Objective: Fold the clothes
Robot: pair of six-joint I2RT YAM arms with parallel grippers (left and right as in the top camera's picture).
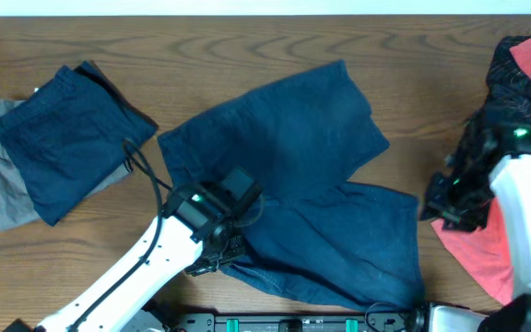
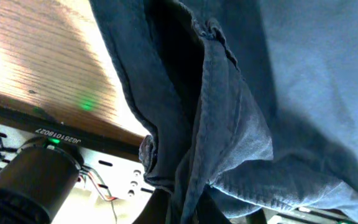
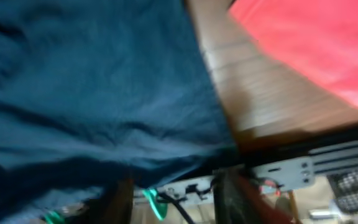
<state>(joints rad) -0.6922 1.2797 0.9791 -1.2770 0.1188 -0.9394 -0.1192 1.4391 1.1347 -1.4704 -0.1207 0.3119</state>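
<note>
Two grippers work the wide dark navy cloth shorts (image 1: 302, 175) at mid-frame. The left gripper (image 1: 218, 247) pinches their lower-left hem, and the right gripper (image 1: 436, 207) hangs spread and empty at their right edge.

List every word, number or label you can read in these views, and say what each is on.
"J0201018027" (upside down, digits uncertain): white print on the black rail at the table edge, left wrist view.
Overhead and right wrist views: nothing legible.
Navy shorts: no print or tag visible.
</note>
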